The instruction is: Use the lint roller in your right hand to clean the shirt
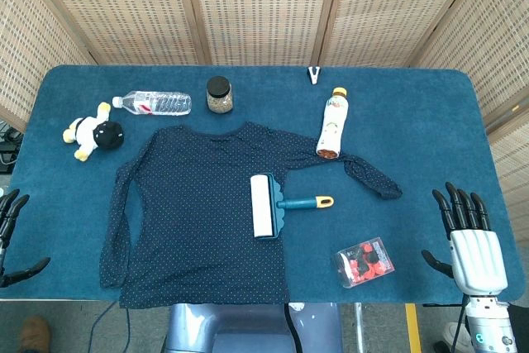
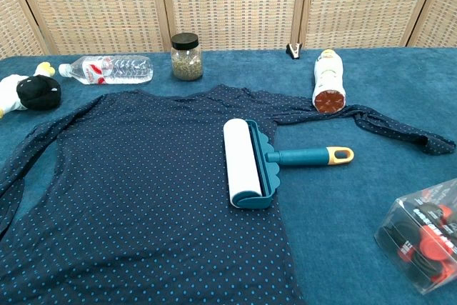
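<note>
Evidently nothing is grasped yet: the lint roller lies on the shirt, its handle pointing right. The right hand, open and empty at the near right, must reach the handle.

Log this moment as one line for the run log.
stage: before pickup | lint roller: lying on shirt, handle toward right | right hand: open, empty | left hand: open, empty

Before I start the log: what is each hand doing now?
Left hand: open, holding nothing.
Right hand: open, holding nothing; lint roller lies on the shirt.
</note>
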Motion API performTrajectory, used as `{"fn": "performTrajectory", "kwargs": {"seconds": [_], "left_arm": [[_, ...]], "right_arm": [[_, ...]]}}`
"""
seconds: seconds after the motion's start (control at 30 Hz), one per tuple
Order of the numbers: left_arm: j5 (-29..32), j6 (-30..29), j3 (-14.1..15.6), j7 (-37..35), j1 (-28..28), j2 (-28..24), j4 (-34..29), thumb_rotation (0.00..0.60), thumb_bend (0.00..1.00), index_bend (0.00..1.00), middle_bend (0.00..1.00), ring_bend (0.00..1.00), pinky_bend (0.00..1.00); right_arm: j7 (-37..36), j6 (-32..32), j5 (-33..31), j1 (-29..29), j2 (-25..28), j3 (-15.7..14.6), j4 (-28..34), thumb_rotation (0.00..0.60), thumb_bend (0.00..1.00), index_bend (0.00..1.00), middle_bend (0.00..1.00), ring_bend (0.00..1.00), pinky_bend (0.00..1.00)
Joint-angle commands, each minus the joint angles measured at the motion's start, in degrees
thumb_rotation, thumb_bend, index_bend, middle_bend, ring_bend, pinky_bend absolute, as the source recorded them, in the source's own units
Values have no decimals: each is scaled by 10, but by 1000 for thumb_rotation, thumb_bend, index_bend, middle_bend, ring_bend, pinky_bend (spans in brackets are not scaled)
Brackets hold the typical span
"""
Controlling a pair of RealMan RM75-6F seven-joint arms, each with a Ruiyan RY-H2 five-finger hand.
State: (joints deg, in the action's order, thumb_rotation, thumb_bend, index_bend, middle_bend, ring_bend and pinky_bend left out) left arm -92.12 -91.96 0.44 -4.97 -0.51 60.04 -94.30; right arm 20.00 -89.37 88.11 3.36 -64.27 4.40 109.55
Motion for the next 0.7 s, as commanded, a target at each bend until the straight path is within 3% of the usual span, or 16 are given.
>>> {"fn": "performTrajectory", "kwargs": {"seconds": [0.03,0.2,0.37,0.43,0.47,0.5,0.53,0.57,0.6,0.67,0.7], "left_arm": [[1,1,-1,-1,0,0,1,600,0,0,0,0,0],[1,1,-2,-2,-1,0,-1,600,0,0,0,0,0],[5,5,-7,-4,-5,-2,-5,600,0,0,0,0,0],[10,15,-9,-5,-10,-1,-5,600,0,0,0,0,0],[14,21,-9,-4,-13,-1,-5,600,0,0,0,0,0],[17,26,-10,-3,-15,-2,-6,600,0,0,0,0,0],[21,30,-11,-3,-16,-2,-6,600,0,0,0,0,0],[25,34,-13,-2,-18,-2,-6,600,0,0,0,0,0],[28,36,-14,-2,-19,-2,-7,600,0,0,0,0,0],[35,41,-17,-3,-21,-2,-7,600,0,0,0,0,0],[40,45,-18,-4,-22,-2,-6,600,0,0,0,0,0]], "right_arm": [[-1,1,-1,0,0,0,1,600,0,0,0,0,0],[-4,8,-3,1,1,-2,1,600,0,0,0,0,0],[3,60,-26,35,3,13,8,600,0,0,4,0,0],[36,102,-44,76,0,42,6,600,0,0,117,85,0],[48,129,-54,101,-2,57,4,600,0,0,259,227,53],[57,157,-71,123,-4,70,3,600,0,0,429,418,189],[65,183,-90,144,-6,82,3,600,0,0,535,542,319],[82,218,-115,174,-10,96,-1,600,0,0,666,693,569],[97,243,-142,194,-14,106,-2,600,0,0,757,798,786],[133,286,-198,233,-23,120,-1,600,0,0,843,914,979],[161,312,-236,260,-34,126,-2,600,0,0,875,958,1000]]}}
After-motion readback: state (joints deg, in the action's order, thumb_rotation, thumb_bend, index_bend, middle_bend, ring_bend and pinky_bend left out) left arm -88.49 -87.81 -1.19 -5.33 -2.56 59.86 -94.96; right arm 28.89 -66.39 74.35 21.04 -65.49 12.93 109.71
